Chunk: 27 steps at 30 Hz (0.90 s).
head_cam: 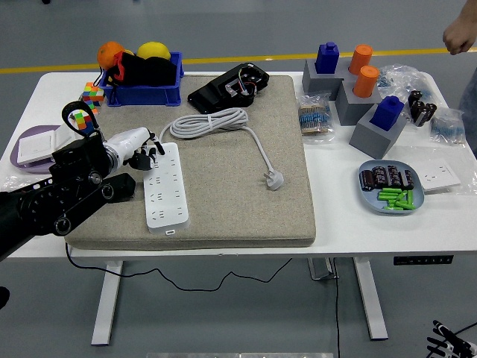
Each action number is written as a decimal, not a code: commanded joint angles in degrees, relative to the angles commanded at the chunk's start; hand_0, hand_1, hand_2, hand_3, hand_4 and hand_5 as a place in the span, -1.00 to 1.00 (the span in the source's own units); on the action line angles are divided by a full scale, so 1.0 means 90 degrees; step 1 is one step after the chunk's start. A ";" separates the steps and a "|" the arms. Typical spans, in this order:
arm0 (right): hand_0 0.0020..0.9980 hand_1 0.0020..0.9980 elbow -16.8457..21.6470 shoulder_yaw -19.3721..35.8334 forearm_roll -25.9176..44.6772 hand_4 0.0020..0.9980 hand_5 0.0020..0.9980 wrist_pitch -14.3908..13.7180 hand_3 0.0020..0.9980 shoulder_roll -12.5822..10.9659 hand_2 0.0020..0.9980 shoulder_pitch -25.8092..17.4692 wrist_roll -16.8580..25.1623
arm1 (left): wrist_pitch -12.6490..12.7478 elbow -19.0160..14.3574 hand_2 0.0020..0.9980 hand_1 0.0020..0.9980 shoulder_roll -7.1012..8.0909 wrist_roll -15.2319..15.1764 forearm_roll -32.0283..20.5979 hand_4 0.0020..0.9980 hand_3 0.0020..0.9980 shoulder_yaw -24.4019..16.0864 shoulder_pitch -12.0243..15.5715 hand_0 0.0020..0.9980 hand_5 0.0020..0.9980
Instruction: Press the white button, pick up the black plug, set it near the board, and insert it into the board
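White table (pixel 387 224) on grey floor (pixel 246 313) with yellow line (pixel 223 58).

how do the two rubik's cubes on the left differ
The far cube sits flat on the table beside the blue bin; the near cube is tilted on a corner, just behind the left hand. The far cube is clear of the arm; the near one is partly hidden by it. Both are multicoloured and look the same size.

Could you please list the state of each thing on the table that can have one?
power strip: flat on the mat, every socket empty
plug: unplugged, lying on the mat
white cable: coiled
left robot hand: fingers curled at the strip's top left corner
blue bin: full
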 joint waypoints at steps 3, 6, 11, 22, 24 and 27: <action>0.45 0.22 0.0000 -0.0015 0.0010 0.47 -0.02 0.0001 0.32 0.0004 0.11 -0.0002 0.0003 | 0.0006 0.0030 -0.74 -0.97 -0.0017 -0.0012 -0.0032 -0.78 0.24 0.0006 0.0007 -0.99 -1.00; 0.45 0.22 0.0000 -0.0018 0.0003 0.47 -0.01 0.0000 0.32 0.0004 0.11 -0.0003 -0.0001 | 0.0014 0.0046 -0.74 -0.97 -0.0023 -0.0025 -0.0058 -0.79 0.23 0.0008 0.0003 -0.99 -1.00; 0.45 0.22 0.0000 -0.0019 0.0011 0.47 -0.01 0.0000 0.32 0.0007 0.11 -0.0002 0.0001 | 0.0022 0.0080 -0.74 -0.97 -0.0028 -0.0050 -0.0119 -0.79 0.23 0.0022 -0.0001 -0.99 -1.00; 0.45 0.22 0.0000 -0.0020 0.0013 0.47 -0.02 -0.0005 0.32 0.0005 0.11 -0.0014 0.0003 | 0.0050 -0.0221 -0.74 -0.97 0.0049 -0.0063 -0.0077 -0.80 0.23 -0.0249 -0.0005 -0.99 -1.00; 0.45 0.22 0.0000 -0.0023 0.0014 0.47 -0.01 -0.0006 0.32 0.0005 0.11 -0.0012 0.0001 | 0.0056 -0.0243 -0.74 -0.97 0.0055 -0.0080 -0.0119 -0.79 0.23 -0.0252 -0.0007 -0.99 -1.00; 0.45 0.22 0.0000 -0.0044 0.0027 0.47 -0.01 -0.0006 0.32 0.0006 0.11 -0.0010 0.0002 | 0.0065 -0.0230 -0.74 -0.97 0.0055 -0.0088 -0.0123 -0.79 0.23 -0.0274 -0.0006 -0.99 -1.00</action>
